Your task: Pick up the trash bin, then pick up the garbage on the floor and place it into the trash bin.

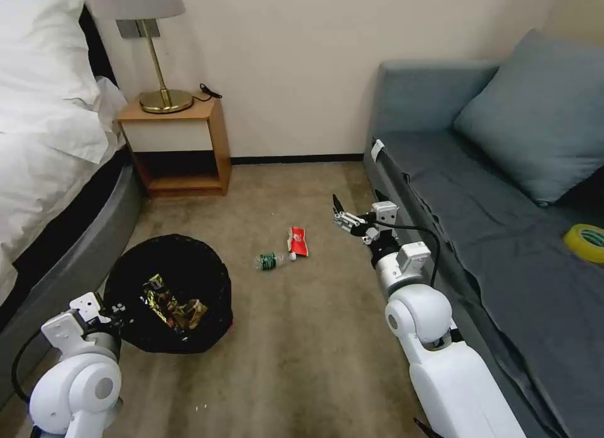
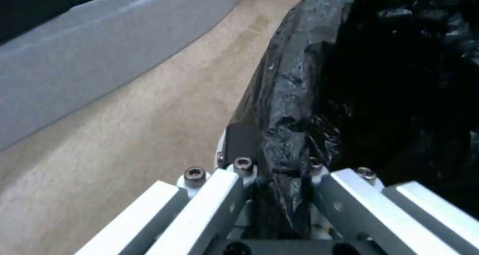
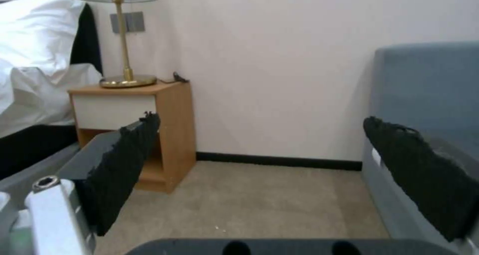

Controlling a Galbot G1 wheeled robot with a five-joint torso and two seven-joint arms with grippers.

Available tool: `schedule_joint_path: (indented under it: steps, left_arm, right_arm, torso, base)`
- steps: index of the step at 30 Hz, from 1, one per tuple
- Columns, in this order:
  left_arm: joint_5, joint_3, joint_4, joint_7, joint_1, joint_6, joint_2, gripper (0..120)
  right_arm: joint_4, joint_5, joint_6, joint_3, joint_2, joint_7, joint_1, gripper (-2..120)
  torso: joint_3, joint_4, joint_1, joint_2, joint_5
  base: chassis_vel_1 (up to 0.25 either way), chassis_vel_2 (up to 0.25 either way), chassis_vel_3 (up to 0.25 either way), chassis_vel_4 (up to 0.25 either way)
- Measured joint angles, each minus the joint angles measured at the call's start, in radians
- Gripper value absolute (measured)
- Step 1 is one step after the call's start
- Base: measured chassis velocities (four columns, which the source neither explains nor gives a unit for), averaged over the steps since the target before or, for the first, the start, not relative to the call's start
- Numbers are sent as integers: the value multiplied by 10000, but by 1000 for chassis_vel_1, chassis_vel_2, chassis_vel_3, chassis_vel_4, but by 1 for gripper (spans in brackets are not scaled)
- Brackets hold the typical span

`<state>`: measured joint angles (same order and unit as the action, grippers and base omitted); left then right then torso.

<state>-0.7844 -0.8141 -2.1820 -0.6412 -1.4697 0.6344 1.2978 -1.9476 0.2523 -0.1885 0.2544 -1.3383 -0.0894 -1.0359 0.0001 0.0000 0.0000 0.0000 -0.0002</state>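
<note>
On the carpet in the head view, the trash bin (image 1: 168, 293) sits by the bed, wrappers inside; a bottle (image 1: 269, 260) and red-white packet (image 1: 298, 241) lie beyond. Left wrist view: left gripper (image 2: 279, 180) pinches the bin's bagged rim. Right wrist view: right gripper (image 3: 259, 172) hovers spread.

Black-lined trash bin (image 1: 168, 293), red-white packet (image 1: 297, 241), green-labelled clear bottle (image 1: 270, 260), tan carpet (image 1: 302, 337).

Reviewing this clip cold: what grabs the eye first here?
The left gripper is clamped on the rim of the trash bin, which already holds wrappers. A small bottle and red-white packet lie on the carpet mid-floor, with the open right gripper above, beside the sofa.
</note>
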Motion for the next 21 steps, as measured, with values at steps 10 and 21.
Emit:
schedule_joint_path:
  steps: [10,21]
  left_arm:
    - [-69,-270,-116,-3,-40,2,-27,2]
    - [-80,-307,-98,-3,-29,6,46,2]
  right_arm:
    - [112,28,1,-209,57,-30,49,100]
    - [301,16,66,-366,67,-33,36,100]
  torso:
    - [-1,0,0,0,2]
    - [-1,0,0,0,2]
  base:
    - [-103,120,111,-106]
    - [-114,115,124,-119]
